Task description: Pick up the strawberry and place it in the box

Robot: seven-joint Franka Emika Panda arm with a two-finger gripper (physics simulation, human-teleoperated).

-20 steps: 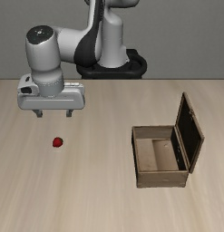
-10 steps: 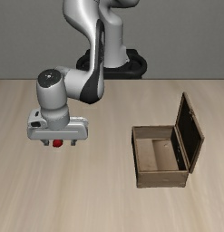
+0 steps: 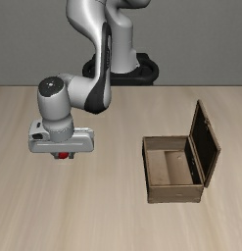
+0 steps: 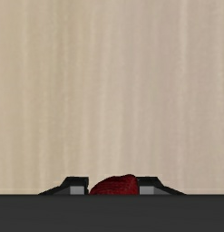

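Observation:
The strawberry (image 4: 115, 186) is small and dark red, and it lies on the tan table. In the wrist view it sits between my two fingertips (image 4: 78, 183), which press against it from both sides. In the exterior view my gripper (image 3: 62, 154) is down at the table on the exterior view's left, and just a red sliver of the strawberry (image 3: 62, 155) peeks out under the hand. The brown wooden box (image 3: 173, 168) stands on the exterior view's right, well away from the gripper, with its lid (image 3: 203, 142) raised and its inside bare.
The robot's black base (image 3: 122, 71) stands at the far edge of the table. Bare tan table (image 3: 113, 206) stretches between the gripper and the box. The upright lid stands along the box's side away from the gripper.
A second ago my hand hung above the table with the strawberry in the open in front of it. It has come down over the strawberry, and over the last half second it has barely moved.

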